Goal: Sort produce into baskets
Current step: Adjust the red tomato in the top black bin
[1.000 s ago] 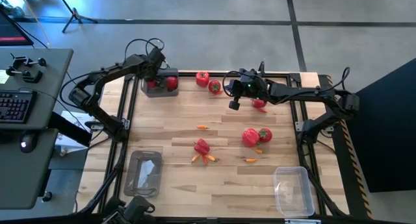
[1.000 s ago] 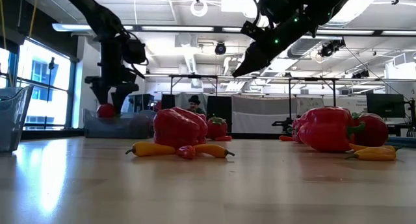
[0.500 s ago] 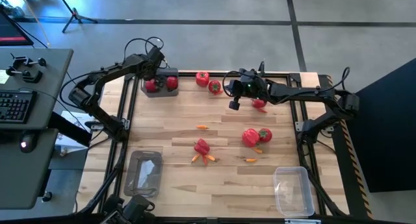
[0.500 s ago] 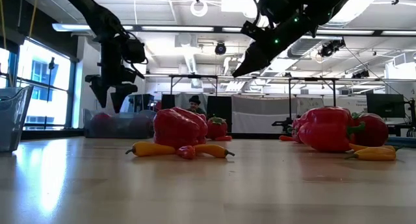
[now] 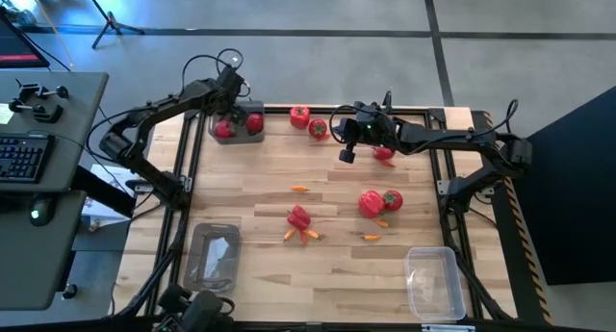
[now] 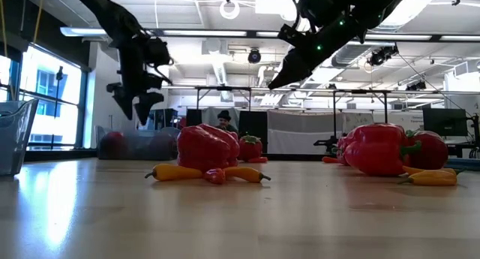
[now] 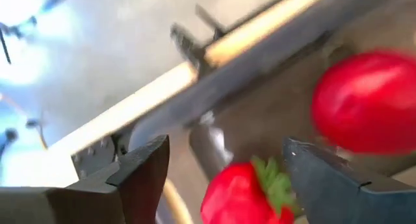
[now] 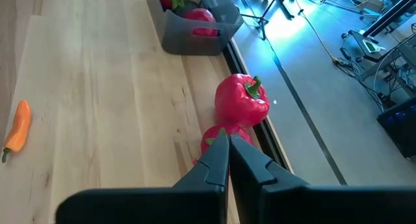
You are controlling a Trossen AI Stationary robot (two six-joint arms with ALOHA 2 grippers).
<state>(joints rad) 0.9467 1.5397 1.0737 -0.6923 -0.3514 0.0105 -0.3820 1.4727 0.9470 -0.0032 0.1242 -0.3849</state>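
**Left arm over a stocked tub, loose produce spread across the table**

The left end effector (image 5: 229,89) hangs w/ fingers spread and empty above the far-left basket (image 5: 238,134), which holds two round red fruits (image 5: 253,123); the left wrist view shows both fruits between and beyond the open fingers (image 7: 140,175). The right end effector (image 5: 346,155) hovers mid-table at the far side, fingers pressed together, holding nothing, w/ a red bell pepper (image 8: 241,102) and a smaller red fruit just ahead of it by the table rail. Two more baskets sit at the near edge: one left (image 5: 214,257), one right (image 5: 431,282), neither holding any red produce. Loose items: two red pieces (image 5: 309,122) by the far edge, a pepper pair (image 5: 379,202) right of centre, a small pepper (image 5: 299,217) w/ slim orange pieces touching it, plus two lone orange pieces (image 5: 300,189).

Risks, as judged: the closed right fingers must open before any pick, else they'd shove the pepper toward the rail and off the table. Round fruit rolls if nudged. The slim pieces lie against the peppers, so a grab could catch two kinds at once & mis-sort. The near baskets look light; a drop at the rim could tip or slide them
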